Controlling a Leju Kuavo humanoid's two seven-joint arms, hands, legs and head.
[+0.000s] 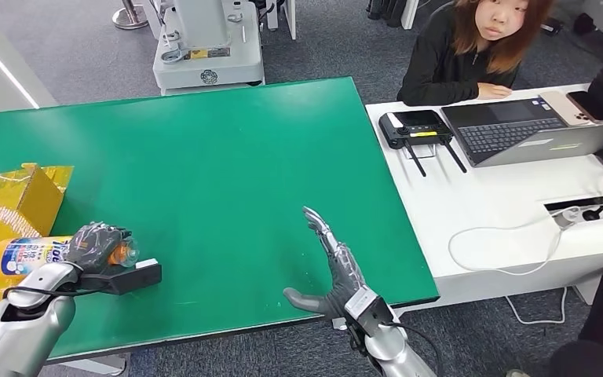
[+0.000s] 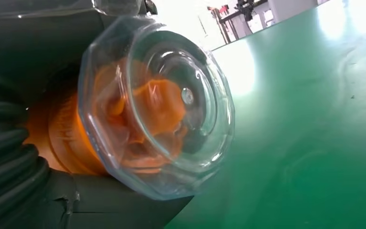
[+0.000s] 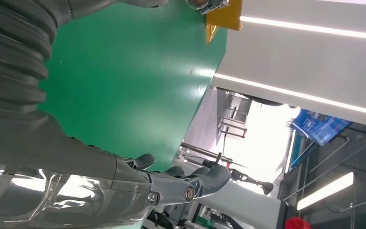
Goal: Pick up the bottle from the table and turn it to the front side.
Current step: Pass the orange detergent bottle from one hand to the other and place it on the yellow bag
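The bottle (image 1: 27, 254) has a white and blue label, an orange neck and a clear cap. It lies sideways at the left front of the green table (image 1: 204, 157). My left hand (image 1: 94, 245) grips it around the neck. The left wrist view looks straight at the clear cap (image 2: 157, 109) with the orange nozzle inside, dark fingers (image 2: 9, 157) wrapped behind it. My right hand (image 1: 334, 267) is held edge-up over the table's front edge with fingers straight and thumb out, holding nothing. The right wrist view shows those fingers (image 3: 190, 183) close together.
A yellow cardboard box (image 1: 12, 200) stands at the table's left edge behind the bottle. A white desk (image 1: 502, 204) on the right carries a laptop (image 1: 534, 129), a remote controller and cables. A person (image 1: 471, 47) sits behind that desk.
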